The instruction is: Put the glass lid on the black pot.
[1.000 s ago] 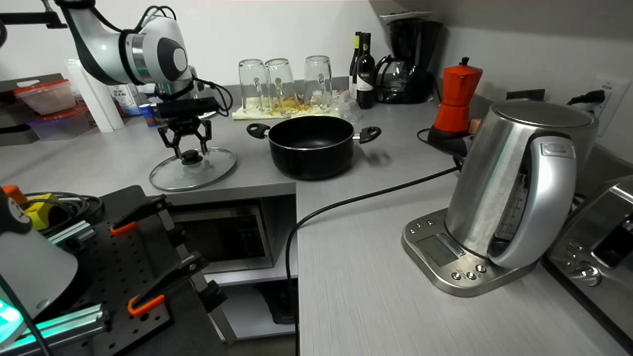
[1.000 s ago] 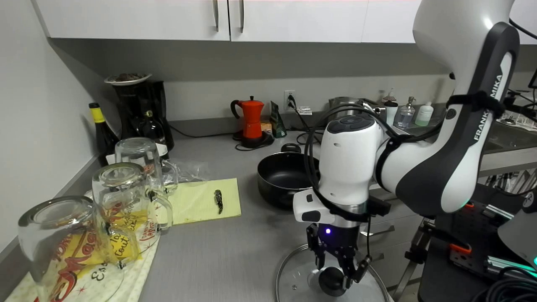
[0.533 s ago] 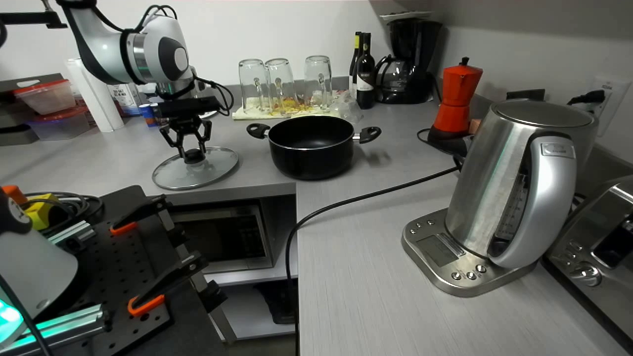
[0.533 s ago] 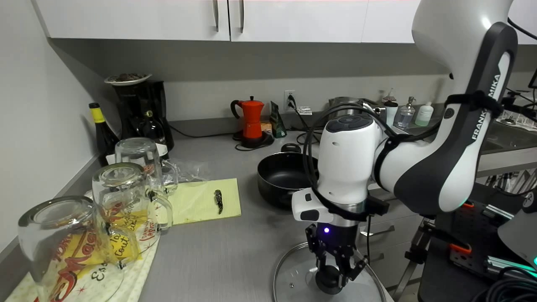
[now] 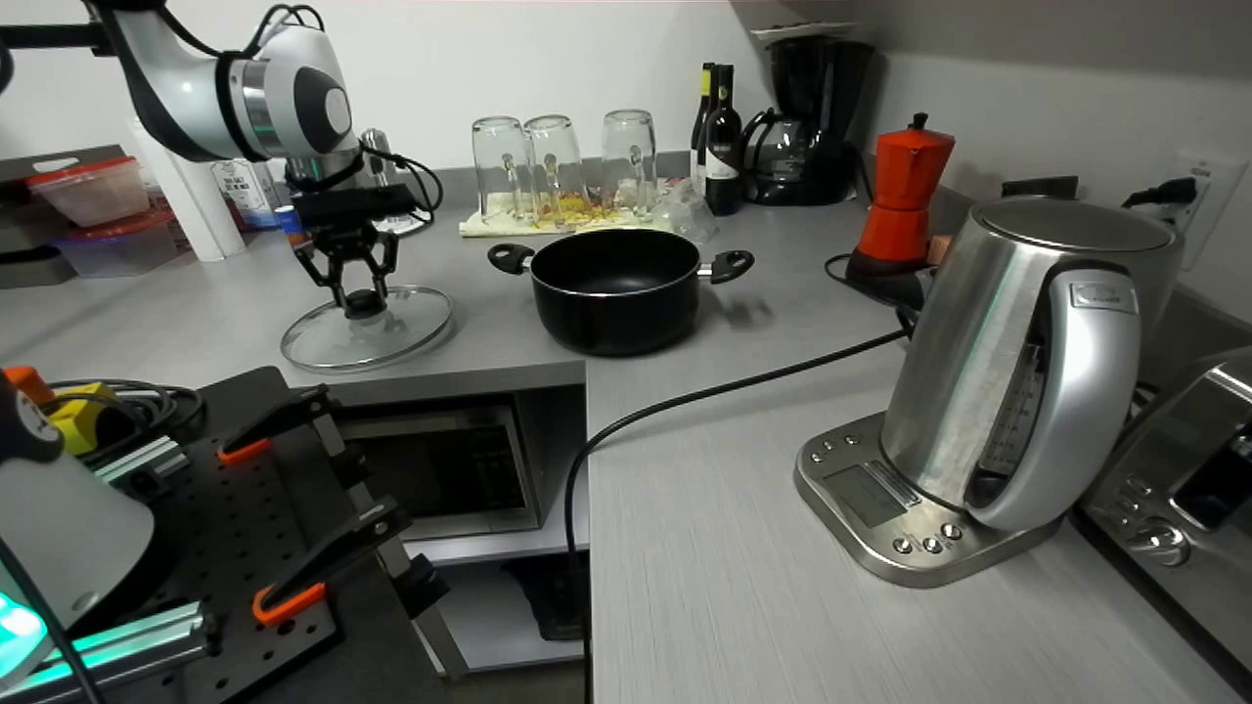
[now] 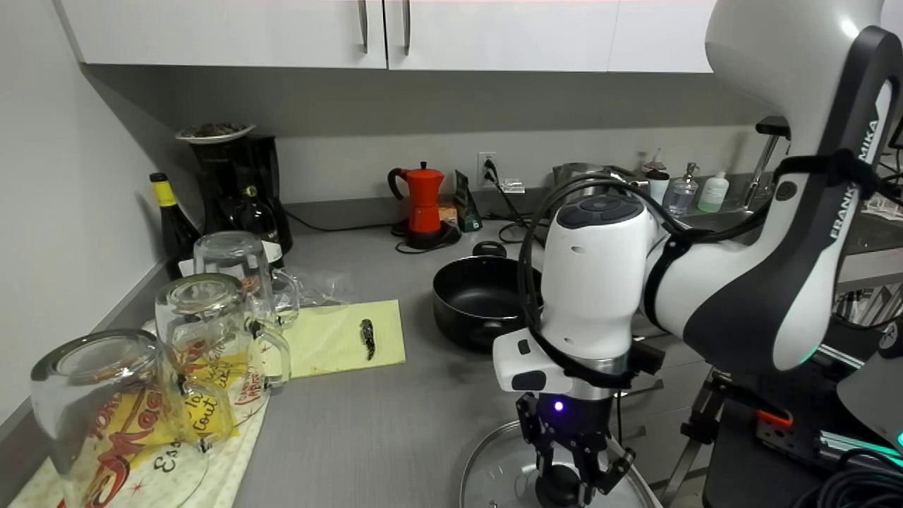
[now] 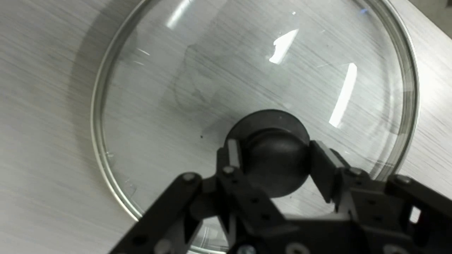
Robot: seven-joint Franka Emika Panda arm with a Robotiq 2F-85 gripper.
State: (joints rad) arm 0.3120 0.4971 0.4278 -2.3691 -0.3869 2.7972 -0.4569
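Wrist view puts the black two-fingered gripper [image 7: 275,155] right over the round, transparent glass lid [image 7: 212,88] with its thin metal rim [image 7: 97,116], the jaws clamped on the stubby black knob [image 7: 277,169] at its middle, one pad pressed to each side. A soft shadow [image 7: 83,67] lies on the pale grey, fine-streaked countertop [image 7: 31,141] beyond the rim, which suggests the lid is slightly raised, though none of the views settles it. In an exterior view the low, wide, round black pot [image 5: 616,318] stands uncovered near the lid but apart from it, one of its small black side handles [image 5: 510,258] reaching toward the lid. The grasp looks made, so the step in hand is probably the start of the lift. What comes next calls for raising the lid clear of the pot's edge and that nearer handle, carrying it across level, and centring it over the mouth before lowering. The knob looks smooth, so a slow carry seems wise; the jaws should part only once the rim sits all around.
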